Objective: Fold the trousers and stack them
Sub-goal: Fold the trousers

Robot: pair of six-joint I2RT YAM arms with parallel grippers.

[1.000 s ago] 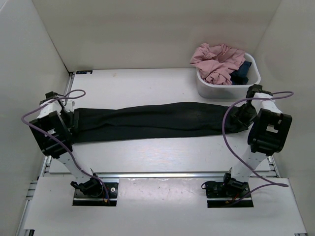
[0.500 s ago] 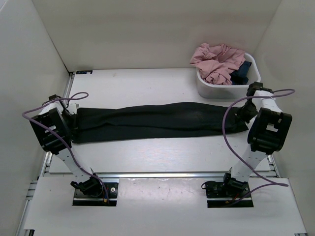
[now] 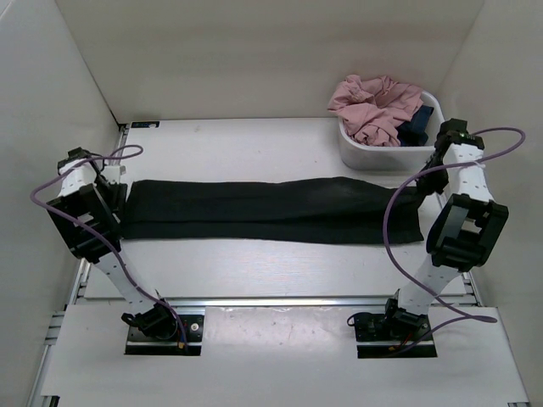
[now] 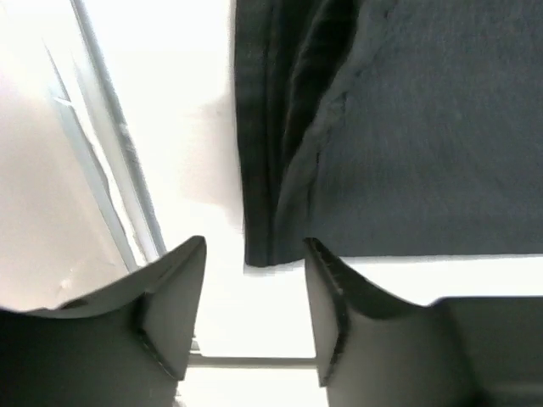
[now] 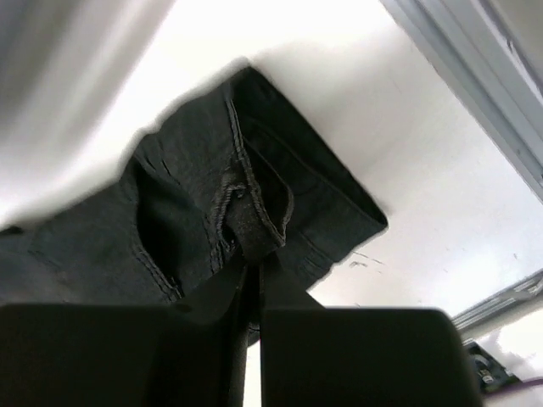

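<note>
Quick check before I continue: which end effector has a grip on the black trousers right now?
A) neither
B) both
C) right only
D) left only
C: the right end effector is shut on the waistband fabric of the trousers, while the left end effector stands open, with the trouser corner lying loose on the table ahead of its jaws.

High rear overview of the whole table [image 3: 254, 144], plus two close wrist views down onto opposite ends of the trousers [image 3: 271, 209]
</note>
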